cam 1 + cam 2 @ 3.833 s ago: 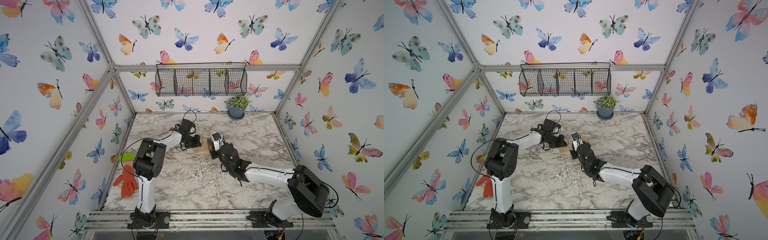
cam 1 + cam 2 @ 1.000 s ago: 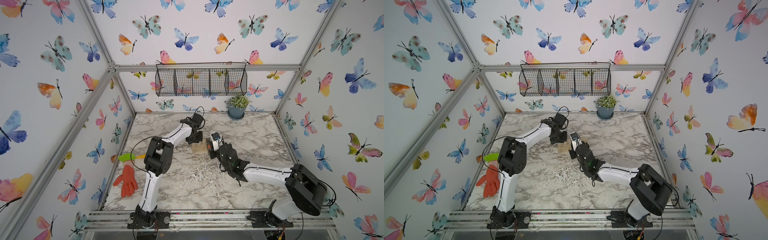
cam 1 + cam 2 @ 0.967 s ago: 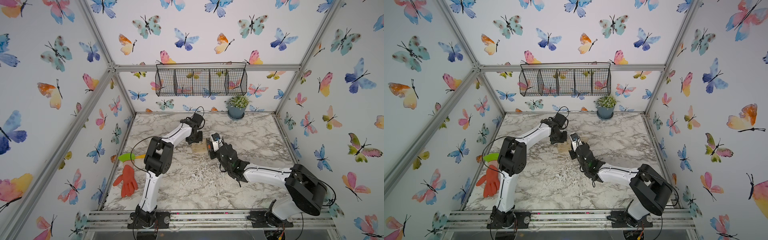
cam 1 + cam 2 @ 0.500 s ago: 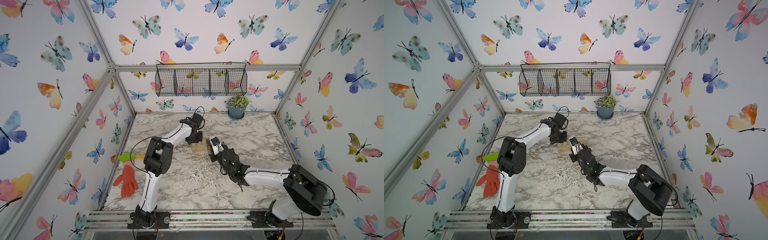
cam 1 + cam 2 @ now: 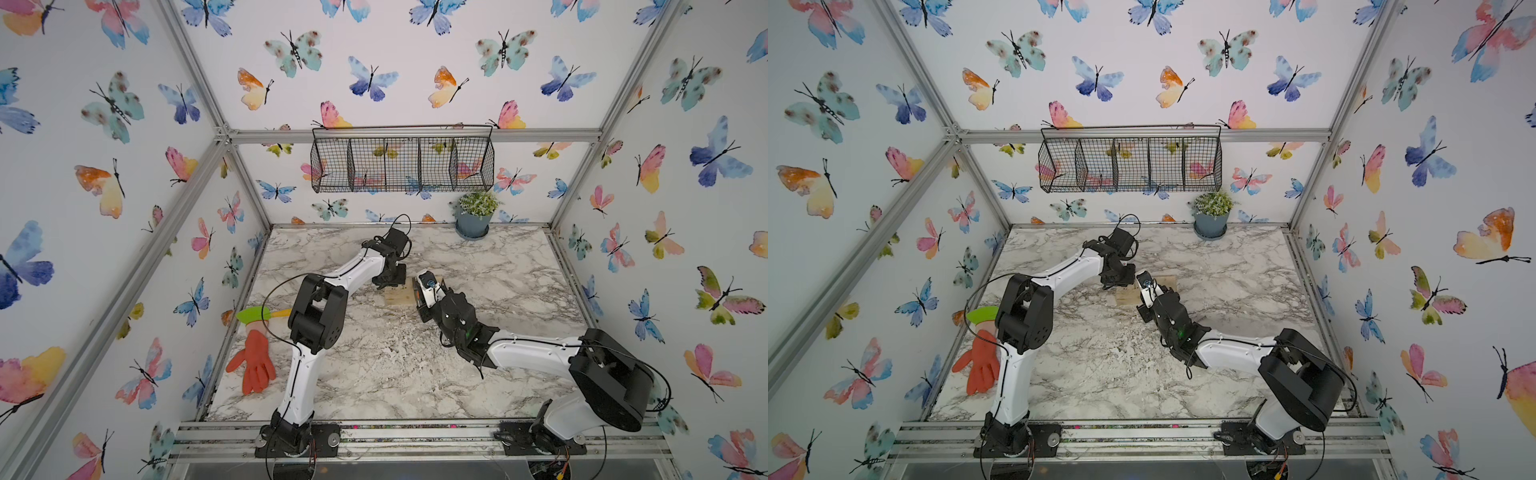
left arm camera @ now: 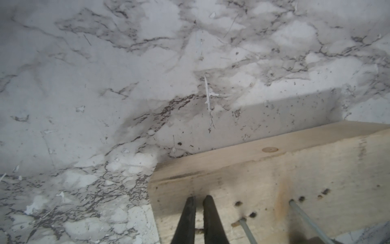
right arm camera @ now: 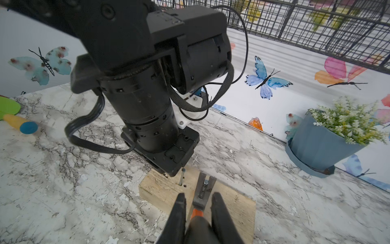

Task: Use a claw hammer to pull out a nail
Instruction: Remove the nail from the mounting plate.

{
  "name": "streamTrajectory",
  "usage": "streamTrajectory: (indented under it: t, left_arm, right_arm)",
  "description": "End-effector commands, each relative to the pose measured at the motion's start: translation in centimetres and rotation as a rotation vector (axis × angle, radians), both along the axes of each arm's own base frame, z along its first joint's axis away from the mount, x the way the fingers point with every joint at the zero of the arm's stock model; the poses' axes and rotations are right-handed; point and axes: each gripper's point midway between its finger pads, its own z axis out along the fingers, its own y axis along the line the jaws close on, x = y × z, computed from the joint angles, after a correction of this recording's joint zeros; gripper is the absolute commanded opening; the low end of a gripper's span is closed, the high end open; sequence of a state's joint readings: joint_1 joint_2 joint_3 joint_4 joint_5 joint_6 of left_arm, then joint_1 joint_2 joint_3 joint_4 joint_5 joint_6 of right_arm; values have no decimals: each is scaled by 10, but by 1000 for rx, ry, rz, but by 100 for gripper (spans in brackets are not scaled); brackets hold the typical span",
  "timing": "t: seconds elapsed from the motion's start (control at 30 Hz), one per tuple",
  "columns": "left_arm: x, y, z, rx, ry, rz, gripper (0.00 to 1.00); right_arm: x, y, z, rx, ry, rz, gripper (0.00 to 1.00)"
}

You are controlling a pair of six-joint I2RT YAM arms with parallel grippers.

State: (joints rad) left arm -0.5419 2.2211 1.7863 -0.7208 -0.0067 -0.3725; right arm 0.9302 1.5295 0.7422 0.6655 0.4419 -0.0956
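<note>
The claw hammer (image 7: 203, 190) has a silver forked claw, an orange neck and a black handle, and my right gripper (image 7: 199, 195) is shut on the handle. Its claw straddles a nail (image 7: 205, 182) standing in a wooden block (image 7: 160, 190). A second nail (image 7: 182, 176) stands beside it, under my left wrist. My left gripper (image 6: 198, 198) is shut with nothing in it, its tips resting on the block (image 6: 274, 169) near a corner. In both top views the two grippers (image 5: 390, 282) (image 5: 1144, 303) meet over the block (image 5: 395, 298) at the middle of the table.
An orange rubber glove (image 5: 255, 365) and a green paddle with a yellow handle (image 5: 253, 314) lie at the table's left edge. A potted plant (image 5: 473, 216) stands at the back right. A wire basket (image 5: 401, 164) hangs on the back wall.
My left gripper has turned a little, nearly in place, at the block. Over the last second my right gripper shifted slightly with the hammer, and the left jaws closed a little.
</note>
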Motion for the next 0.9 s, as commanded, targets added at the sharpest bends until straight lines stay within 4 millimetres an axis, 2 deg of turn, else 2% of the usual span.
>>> streamTrajectory:
  t: [0.0,0.2,0.27,0.37,0.63,0.87]
  left_arm:
    - [-95,29,-141,180,403,-47,11]
    - [-104,32,-150,190,420,-53,10]
    - [-105,32,-151,188,425,-55,10]
    - [-104,30,-150,180,424,-56,9]
    - [-104,28,-152,175,432,-61,9]
    - [-107,29,-157,182,445,-70,9]
  right_arm:
    - [4,4,93,109,-246,-10,3]
    - [-1,-3,99,137,-308,-13,3]
    - [-2,-5,93,135,-307,-21,3]
    - [-2,-12,77,138,-299,-46,3]
    - [-10,-44,11,174,-135,-138,3]
    - [-13,-57,-21,139,-72,-178,3]
